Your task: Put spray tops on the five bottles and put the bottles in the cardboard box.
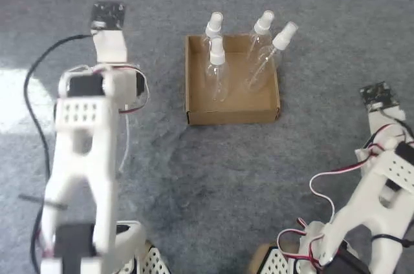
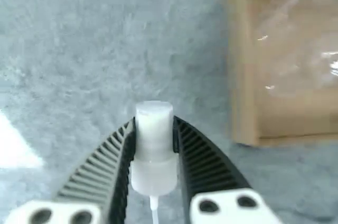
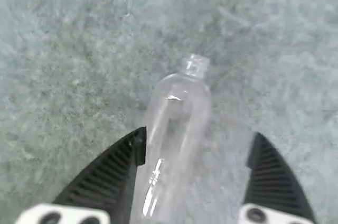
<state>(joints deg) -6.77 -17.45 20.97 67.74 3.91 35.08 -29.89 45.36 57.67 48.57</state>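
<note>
Your left gripper (image 2: 153, 126) is clamped on the spray top (image 2: 154, 147). Your right gripper (image 3: 198, 138) has its jaws apart. The uncapped bottle (image 3: 177, 123) lies between them, beside one jaw, long axis pointing away, neck farthest. The cardboard box (image 1: 194, 116), upper centre of the high view, holds four capped bottles (image 1: 217, 73).

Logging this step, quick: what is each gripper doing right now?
Left gripper: shut on a spray top.
Right gripper: open, with an uncapped bottle lying between its jaws.
</note>
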